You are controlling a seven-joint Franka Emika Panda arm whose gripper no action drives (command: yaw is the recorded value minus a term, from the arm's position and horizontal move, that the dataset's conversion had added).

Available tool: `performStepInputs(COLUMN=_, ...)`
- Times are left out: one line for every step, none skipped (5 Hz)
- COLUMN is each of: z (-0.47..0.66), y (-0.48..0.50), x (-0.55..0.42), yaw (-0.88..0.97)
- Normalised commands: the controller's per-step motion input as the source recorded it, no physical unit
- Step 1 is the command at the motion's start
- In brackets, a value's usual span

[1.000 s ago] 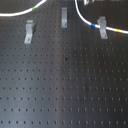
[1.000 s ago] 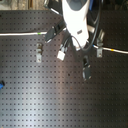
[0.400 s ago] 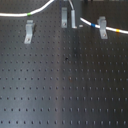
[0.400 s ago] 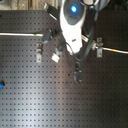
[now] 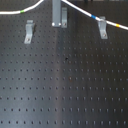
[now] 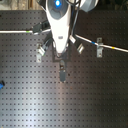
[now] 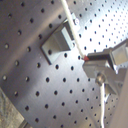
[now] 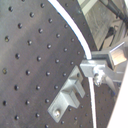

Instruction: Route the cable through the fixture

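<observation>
A long thin white cable (image 5: 77,8) with short green, blue and yellow bands runs across the top of the first exterior view, arching from the left edge up toward the top centre and then sloping down to the right edge, above a black perforated metal board (image 5: 65,85) that fills the frame. A small grey metal clip bracket (image 5: 29,31) stands on the board in the upper left of that frame, clear of the cable, and a matching grey bracket (image 5: 102,27) in the upper right has the cable crossing its top, a blue band just to its left and a yellow one to its right. A grey gripper finger reaches down at top centre. In the second exterior view the white and grey robot arm (image 6: 59,22) hangs over the upper middle of the board, and the cable (image 6: 85,40) stretches from the left edge to the right edge behind it. In the first wrist view the gripper (image 7: 102,67) has its grey fingers (image 7: 100,56) closed upon the white cable (image 7: 73,26), just beside a grey bracket (image 7: 58,42); the second wrist view shows the same pinch on the cable (image 8: 76,35).
</observation>
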Motion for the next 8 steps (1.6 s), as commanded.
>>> performStepInputs(z=0.32, y=0.073, x=-0.046, yaw=0.12)
performStepInputs(z=0.37, y=-0.022, x=-0.077, yaw=-0.07)
performStepInputs(z=0.14, y=0.266, x=-0.172, yaw=-0.03)
performStepInputs(z=0.19, y=0.505, x=0.008, yaw=0.05)
performStepInputs(z=0.34, y=0.279, x=0.089, yaw=0.20)
performStepInputs(z=0.12, y=-0.138, x=-0.009, yaw=-0.09)
performStepInputs(z=-0.01, y=-0.276, x=-0.027, yaw=-0.22)
performStepInputs(z=0.01, y=-0.315, x=-0.096, yaw=-0.30)
